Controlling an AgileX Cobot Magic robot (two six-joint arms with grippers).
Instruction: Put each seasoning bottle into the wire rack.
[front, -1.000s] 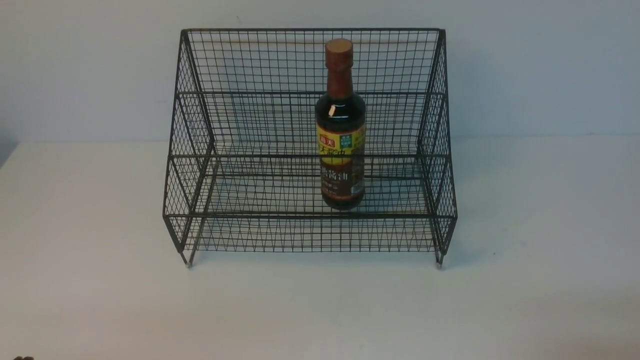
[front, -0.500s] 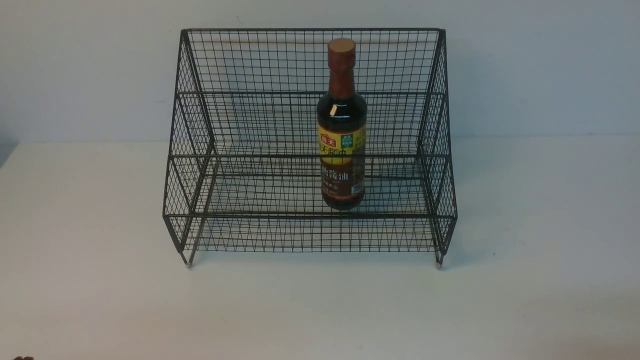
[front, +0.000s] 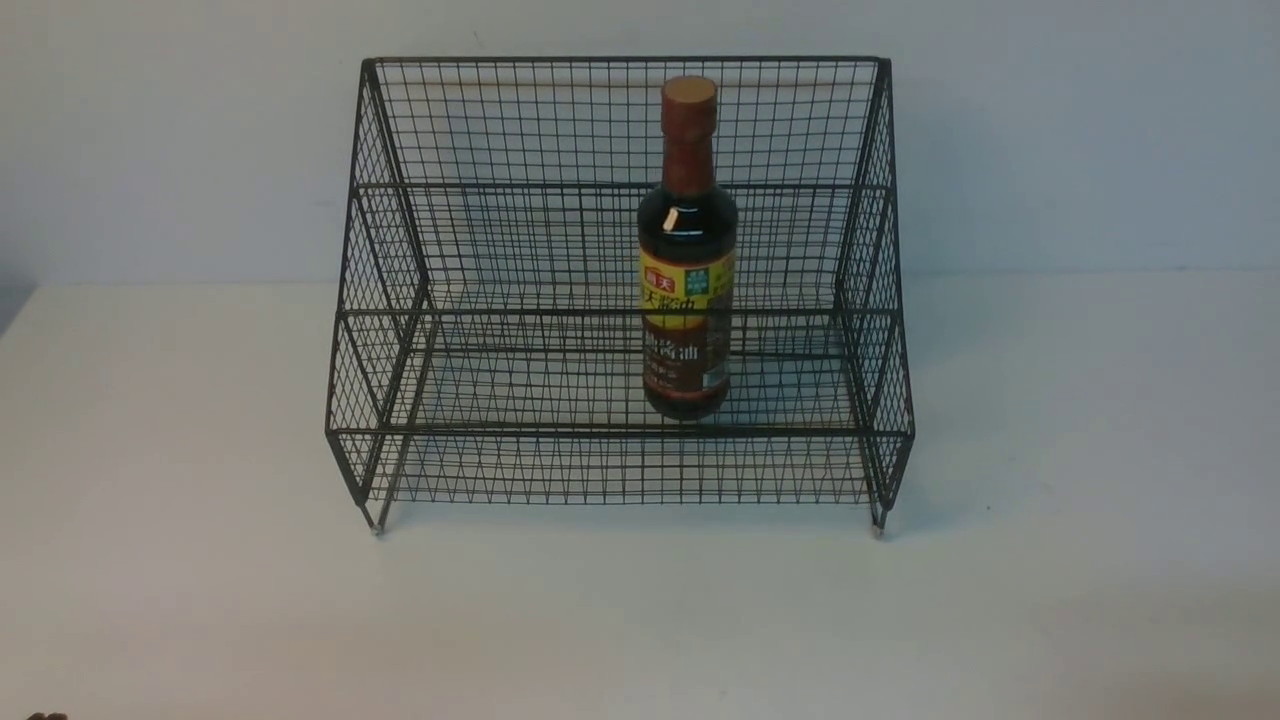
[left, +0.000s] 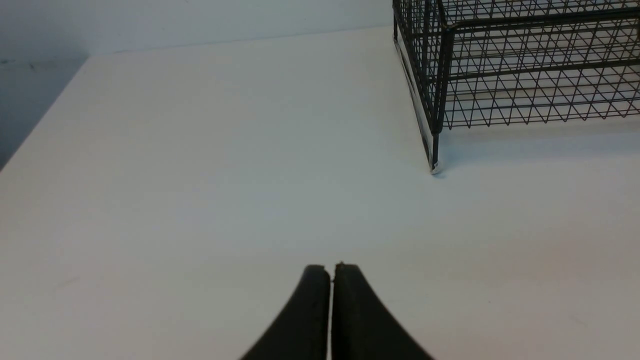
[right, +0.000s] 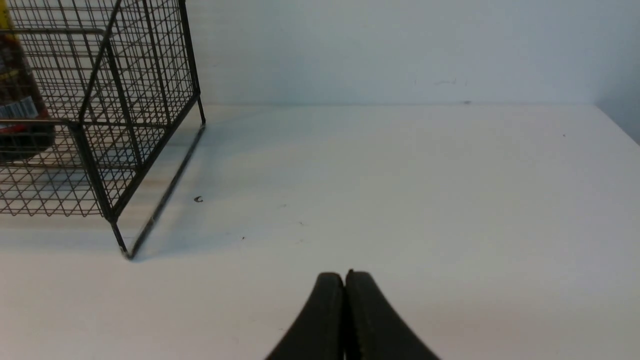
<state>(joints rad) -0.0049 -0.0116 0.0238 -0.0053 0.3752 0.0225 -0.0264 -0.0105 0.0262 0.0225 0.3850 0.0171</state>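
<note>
The dark-brown seasoning bottle (front: 686, 290), with a reddish-brown cap and a yellow-and-brown label, stands in the middle row of the black wire rack (front: 620, 60), right of its middle. Nothing holds it. Part of the bottle shows through the mesh in the right wrist view (right: 17, 115). My left gripper (left: 331, 270) is shut and empty over bare table, short of the rack's left front foot (left: 435, 167). My right gripper (right: 344, 277) is shut and empty over bare table, off the rack's right side (right: 100, 125). Only the tips of my left gripper show in the front view.
The rack stands at the back of a white table (front: 640, 620), close to a pale wall. A tiny dark speck (right: 198, 199) lies on the table near the rack's right side. The table's left edge (left: 40, 120) shows in the left wrist view.
The bottle's cap has swung a little to the right while its base stays put, so it stands straighter than before. Nothing else has moved.
</note>
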